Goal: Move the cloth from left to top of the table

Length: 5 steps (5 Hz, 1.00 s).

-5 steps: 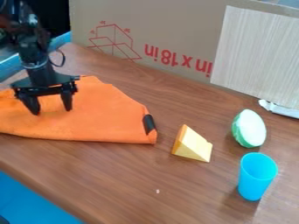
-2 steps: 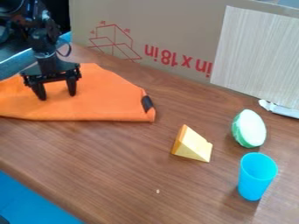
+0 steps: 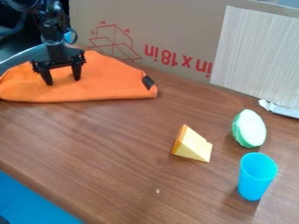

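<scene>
Brown wood-grain counter (image 3: 105, 153) running diagonally across the view, with upright cardboard (image 3: 175, 26) along its back, marked with a red line drawing and red print. Pale, finely striped panel (image 3: 257, 52) against the cardboard at upper right; narrow white item (image 3: 280, 108) near its foot, by the right edge. Blue area (image 3: 35, 201) beyond the near left edge of the counter. Orange cloth (image 3: 111, 87) at upper left of the counter, laid out wide and low, with soft folds, its far side close to the foot of the cardboard. Black patch (image 3: 148, 82) at the right-hand corner of the cloth. Black arm (image 3: 52, 26) coming in from the upper left, ending in a black two-finger tool (image 3: 62, 81) pointing down over the left part of the cloth. Tool open, its two fingers well apart, tips down at the orange fabric, with orange showing between them. Yellow wedge with an orange side (image 3: 194, 146) right of centre, well apart from the cloth. Green-and-white rounded piece (image 3: 251, 128) farther right, tilted, pale face showing. Blue cup (image 3: 255, 179) upright just in front of that piece, mouth up. Tiny pale speck (image 3: 158, 191) on the wood, left of the cup.
</scene>
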### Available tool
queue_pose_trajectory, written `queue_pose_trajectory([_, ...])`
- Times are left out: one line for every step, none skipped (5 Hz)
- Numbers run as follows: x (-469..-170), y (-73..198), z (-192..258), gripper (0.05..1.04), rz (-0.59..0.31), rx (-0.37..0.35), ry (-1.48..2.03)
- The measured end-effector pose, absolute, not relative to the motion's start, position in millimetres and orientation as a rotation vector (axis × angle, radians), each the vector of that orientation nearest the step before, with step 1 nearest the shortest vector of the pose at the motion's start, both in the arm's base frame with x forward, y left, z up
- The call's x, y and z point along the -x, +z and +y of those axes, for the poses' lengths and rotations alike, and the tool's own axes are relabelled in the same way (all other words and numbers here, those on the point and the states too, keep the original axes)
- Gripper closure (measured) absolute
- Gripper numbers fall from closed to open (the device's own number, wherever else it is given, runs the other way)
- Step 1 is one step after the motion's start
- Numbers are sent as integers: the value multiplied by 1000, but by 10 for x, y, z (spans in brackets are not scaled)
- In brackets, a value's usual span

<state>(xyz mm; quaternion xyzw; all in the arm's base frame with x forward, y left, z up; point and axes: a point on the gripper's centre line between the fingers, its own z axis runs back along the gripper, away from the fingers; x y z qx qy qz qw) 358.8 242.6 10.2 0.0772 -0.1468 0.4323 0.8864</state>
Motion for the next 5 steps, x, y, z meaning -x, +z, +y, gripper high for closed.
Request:
queue_pose_trajectory([-3587,111,2414,82,-295,-151,915])
queue_pose_trajectory([-3440,177,2251,84,-227,-85,898])
queue_pose_trajectory([-3400,467,2238,84,-221,-5,932])
queue_pose_trajectory([-3525,893,2341,84,-255,63,983])
queue_pose_trajectory([-3569,1378,2473,84,-268,87,1006])
